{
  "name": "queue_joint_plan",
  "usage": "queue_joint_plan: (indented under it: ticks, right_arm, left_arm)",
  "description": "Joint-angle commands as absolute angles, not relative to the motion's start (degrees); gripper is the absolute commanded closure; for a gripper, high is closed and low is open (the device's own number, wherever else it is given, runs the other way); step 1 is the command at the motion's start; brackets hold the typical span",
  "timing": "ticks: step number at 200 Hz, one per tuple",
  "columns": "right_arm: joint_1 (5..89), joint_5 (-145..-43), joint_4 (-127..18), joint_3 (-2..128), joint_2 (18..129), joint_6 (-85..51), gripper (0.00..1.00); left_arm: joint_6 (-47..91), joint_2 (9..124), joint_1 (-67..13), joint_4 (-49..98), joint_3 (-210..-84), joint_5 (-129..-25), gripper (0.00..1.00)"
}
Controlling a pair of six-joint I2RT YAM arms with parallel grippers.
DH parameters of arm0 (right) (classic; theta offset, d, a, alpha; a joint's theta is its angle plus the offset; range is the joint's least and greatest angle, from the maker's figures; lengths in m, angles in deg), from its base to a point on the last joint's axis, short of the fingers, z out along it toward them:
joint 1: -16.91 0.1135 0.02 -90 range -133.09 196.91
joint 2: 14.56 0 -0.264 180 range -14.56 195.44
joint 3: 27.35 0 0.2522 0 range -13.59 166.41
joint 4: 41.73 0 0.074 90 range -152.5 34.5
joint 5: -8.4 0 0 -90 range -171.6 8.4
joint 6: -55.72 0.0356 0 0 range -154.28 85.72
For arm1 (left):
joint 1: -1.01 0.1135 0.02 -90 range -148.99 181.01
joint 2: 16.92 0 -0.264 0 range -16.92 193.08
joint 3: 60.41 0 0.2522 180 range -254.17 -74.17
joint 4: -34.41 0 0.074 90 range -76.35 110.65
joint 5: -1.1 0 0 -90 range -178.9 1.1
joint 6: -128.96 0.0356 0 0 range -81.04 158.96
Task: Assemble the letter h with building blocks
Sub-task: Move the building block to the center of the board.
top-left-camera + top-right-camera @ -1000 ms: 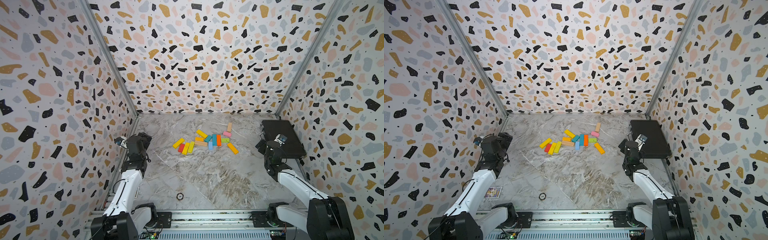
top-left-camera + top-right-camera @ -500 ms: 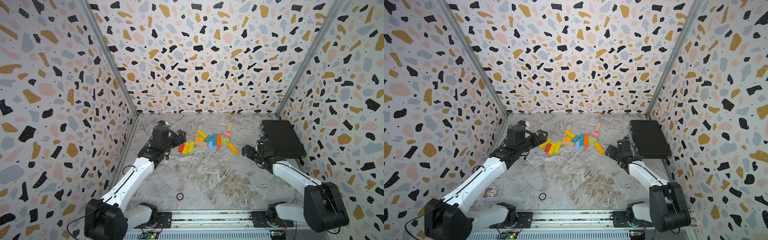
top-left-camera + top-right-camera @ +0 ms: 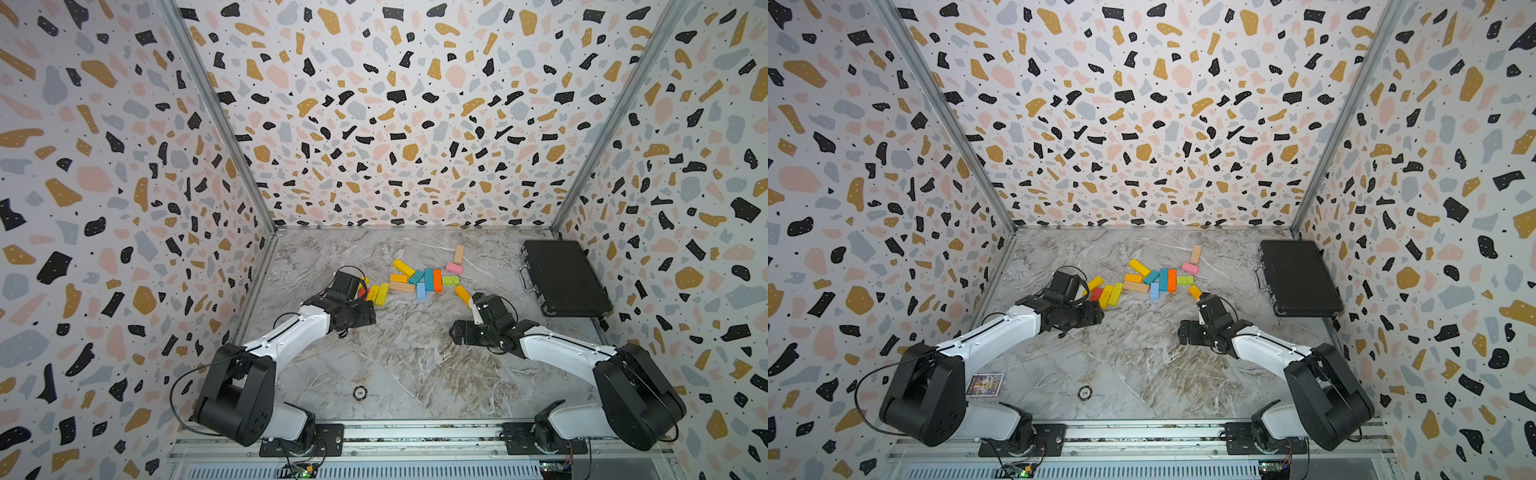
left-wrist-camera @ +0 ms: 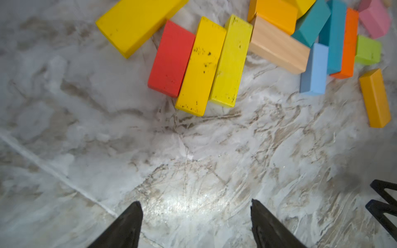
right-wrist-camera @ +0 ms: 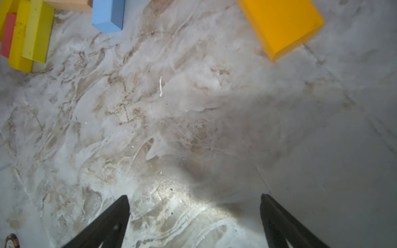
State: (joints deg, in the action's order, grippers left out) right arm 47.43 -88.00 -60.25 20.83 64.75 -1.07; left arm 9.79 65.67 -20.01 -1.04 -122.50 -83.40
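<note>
Blocks [image 3: 1163,279]: small flat painted bars, all lying flat, scattered in a loose row.
Left trio: red block [image 4: 171,58], yellow block [image 4: 200,66] and lemon block [image 4: 232,60] side by side, long edges touching, near ends stepped.
Slanted yellow block [image 4: 137,23]: just beside the red block's far end, aslant.
Middle cluster: wood block [image 4: 279,47], light-blue block [image 4: 314,68], teal bar [image 4: 335,43] and orange bar [image 4: 350,43] packed close, the last three parallel; short teal block [image 4: 311,23], amber block [image 4: 277,12] and green block [image 4: 368,50] crowd around them.
Far pair: pink block [image 3: 454,268] and pale wood block [image 3: 459,253], close together beyond the cluster.
Outlier: amber bar [image 4: 374,98], aslant, apart from the cluster on the right.
</note>
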Motion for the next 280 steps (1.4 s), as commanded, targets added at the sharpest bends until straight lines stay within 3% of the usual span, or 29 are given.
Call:
queue_joint_plan:
  ticks: [1,31,213,234,264,280]
  right_arm:
    - [47.86,-88.16,-58.71,20.74,65.02,-2.19,0.05]
    - [47.85,-87.27,-58.65,20.43,65.25,-2.38,0.05]
    - [47.85,-85.91,-59.38,20.69,64.47,-2.38,0.05]
    - [47.90,-85.66,-59.19,20.69,64.85,-2.38,0.05]
    - [47.85,-85.65,-59.30,20.66,65.16,-2.45,0.05]
    - [47.87,-85.57,-58.98,20.52,65.23,-2.46,0.05]
  left_arm:
    - [12.29,68.67,-20.38,2.79,-122.92,-85.74,0.31]
    - [13.02,75.40,-20.61,5.33,-124.25,-84.94,0.40]
    - [18.09,92.03,-21.99,5.10,-134.61,-95.11,0.43]
    - [18.29,92.85,-22.98,4.74,-135.50,-95.98,0.53]
    - [18.43,91.87,-23.92,4.43,-135.45,-97.07,0.55]
    - [18.20,91.22,-24.02,4.26,-135.10,-97.47,0.61]
